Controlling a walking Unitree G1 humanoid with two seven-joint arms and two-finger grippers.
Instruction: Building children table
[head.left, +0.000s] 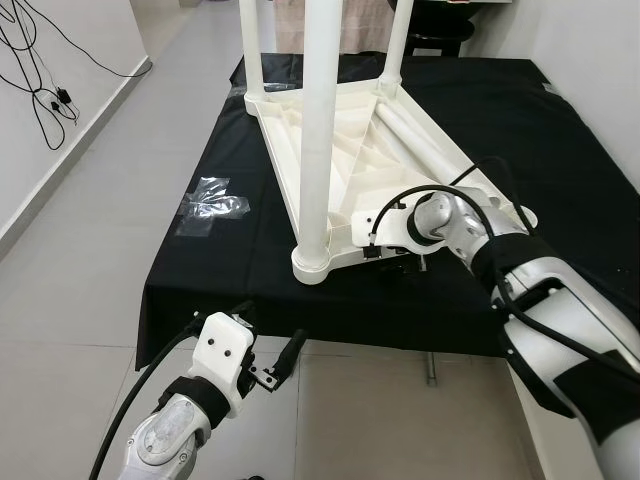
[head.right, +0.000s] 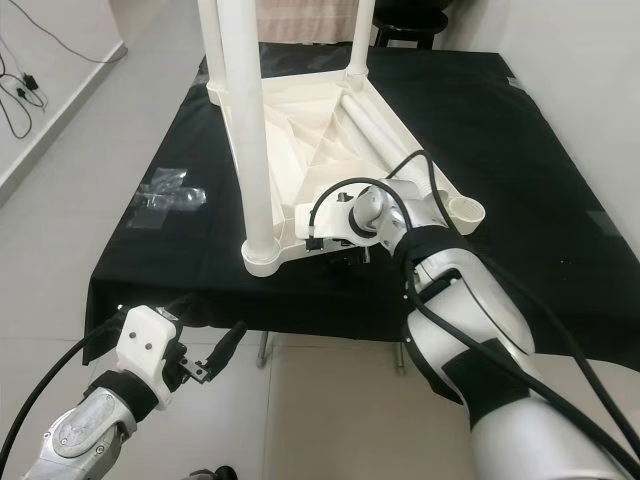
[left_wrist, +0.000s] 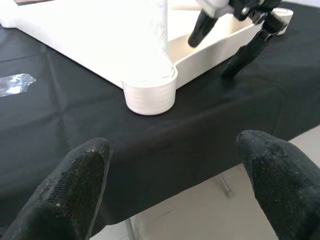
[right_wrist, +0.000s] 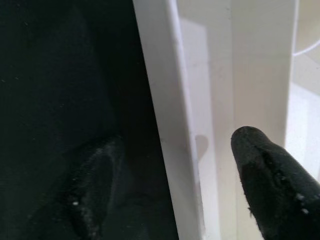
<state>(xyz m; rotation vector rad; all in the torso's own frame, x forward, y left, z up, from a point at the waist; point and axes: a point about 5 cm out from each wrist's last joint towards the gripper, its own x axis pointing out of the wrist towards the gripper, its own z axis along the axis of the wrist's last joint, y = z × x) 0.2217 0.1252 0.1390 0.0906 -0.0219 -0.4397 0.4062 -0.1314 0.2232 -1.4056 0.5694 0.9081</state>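
From the head view, your upturned white plastic children's table (head.left: 340, 150) lay on the black cloth-covered table (head.left: 200, 270). In the wrist views, your right gripper (right_wrist: 175, 185) straddled its rim, released; your left gripper (left_wrist: 175, 185) hovered unclenched.

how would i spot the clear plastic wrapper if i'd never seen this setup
Find the black cloth carrying the upside-down white table. Look toward the cloth's left edge, apart from the table: the clear plastic wrapper lies flat there, the one crinkled, shiny see-through thing.
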